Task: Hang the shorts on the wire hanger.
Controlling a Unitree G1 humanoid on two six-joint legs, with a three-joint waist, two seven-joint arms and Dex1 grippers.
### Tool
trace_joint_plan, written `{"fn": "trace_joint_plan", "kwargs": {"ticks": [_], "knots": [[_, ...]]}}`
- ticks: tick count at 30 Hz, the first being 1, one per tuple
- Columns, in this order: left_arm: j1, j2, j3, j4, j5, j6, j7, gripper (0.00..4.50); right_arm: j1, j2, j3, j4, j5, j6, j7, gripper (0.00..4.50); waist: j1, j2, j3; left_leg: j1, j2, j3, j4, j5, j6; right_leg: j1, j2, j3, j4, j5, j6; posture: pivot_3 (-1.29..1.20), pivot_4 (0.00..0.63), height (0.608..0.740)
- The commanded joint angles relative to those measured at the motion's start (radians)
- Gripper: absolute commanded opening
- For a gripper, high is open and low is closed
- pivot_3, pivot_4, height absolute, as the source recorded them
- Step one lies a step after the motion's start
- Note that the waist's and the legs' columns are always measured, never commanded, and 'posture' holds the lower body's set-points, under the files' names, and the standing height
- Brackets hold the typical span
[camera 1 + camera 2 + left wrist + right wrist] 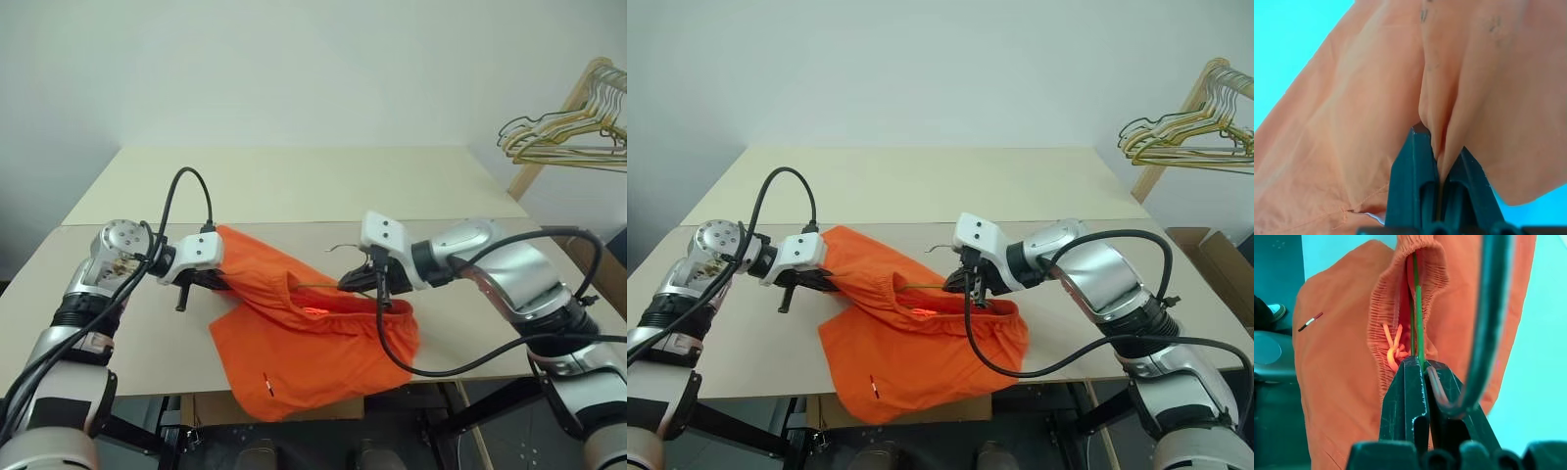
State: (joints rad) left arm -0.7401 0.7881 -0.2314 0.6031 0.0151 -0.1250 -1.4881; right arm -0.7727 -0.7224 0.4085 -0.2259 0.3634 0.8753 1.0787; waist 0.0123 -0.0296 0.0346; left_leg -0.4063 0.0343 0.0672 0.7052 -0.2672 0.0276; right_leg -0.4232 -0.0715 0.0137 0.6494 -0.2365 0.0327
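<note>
The shorts (pixel 294 338), thin crinkled orange fabric with a gathered elastic waistband, hang between both arms above the desk (pixel 294 186) front edge. The left gripper (pixel 208 281) fingers are clamped on a fold at their left end. The right gripper (pixel 361 284) fingers are pinched on the wire hanger (pixel 1418 308); its thin stiff wire runs leftward into the waistband opening, long axis across toward the left gripper.

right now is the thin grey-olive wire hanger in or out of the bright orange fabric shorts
In: the thin grey-olive wire hanger runs into the bright orange fabric shorts' gathered waistband opening; its hook stays outside.
</note>
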Motion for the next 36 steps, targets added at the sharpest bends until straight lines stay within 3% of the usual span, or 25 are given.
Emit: {"fn": "trace_joint_plan", "kwargs": {"ticks": [1,11,15,26,31,36], "knots": [[-0.002,0.029,0.029,-0.022,-0.012,0.001,0.001,0.01,-0.005,-0.018,-0.025,-0.013,-0.017,-0.023,0.004,0.0,0.0,0.0,0.0,0.0,0.0,0.0,0.0,0.0,0.0,0.0,0.0,0.0,0.0,0.0,0.0,0.05,0.0,0.74],[0.052,0.053,0.022,-0.072,-0.013,0.002,-0.005,0.01,-0.012,-0.031,-0.063,-0.002,-0.004,-0.015,0.01,0.0,0.0,0.0,0.0,0.0,0.0,0.0,0.0,0.0,0.0,0.0,0.0,0.0,0.0,0.0,0.0,0.05,0.0,0.74],[0.055,0.046,0.022,-0.086,-0.016,0.023,-0.002,0.96,-0.019,-0.03,-0.068,-0.007,-0.005,-0.016,0.011,0.0,0.0,0.0,0.0,0.0,0.0,0.0,0.0,0.0,0.0,0.0,0.0,0.0,0.0,0.0,0.0,0.05,0.0,0.74],[0.044,0.093,0.062,-0.177,-0.093,0.028,-0.087,4.46,-0.089,-0.068,-0.065,-0.027,-0.016,0.014,0.037,0.0,0.0,0.0,0.0,0.0,0.0,0.0,0.0,0.0,0.0,0.0,0.0,0.0,0.0,0.0,0.0,0.04,0.0,0.74],[0.009,0.071,0.109,-0.315,-0.207,0.137,-0.095,4.46,-0.204,-0.085,-0.067,-0.006,-0.006,0.078,0.05,0.0,0.001,0.001,0.0,0.0,0.0,0.0,0.0,0.0,0.0,0.0,-0.001,0.0,0.0,0.0,0.0,0.05,0.0,0.74],[-0.02,-0.009,0.116,-0.43,-0.257,0.276,-0.003,4.46,-0.255,-0.072,-0.06,-0.019,0.003,0.124,0.043,0.0,0.002,0.001,0.0,0.0,0.0,0.0,0.0,0.0,0.0,0.0,-0.001,0.0,0.0,0.0,0.0,0.05,0.0,0.74]]}}
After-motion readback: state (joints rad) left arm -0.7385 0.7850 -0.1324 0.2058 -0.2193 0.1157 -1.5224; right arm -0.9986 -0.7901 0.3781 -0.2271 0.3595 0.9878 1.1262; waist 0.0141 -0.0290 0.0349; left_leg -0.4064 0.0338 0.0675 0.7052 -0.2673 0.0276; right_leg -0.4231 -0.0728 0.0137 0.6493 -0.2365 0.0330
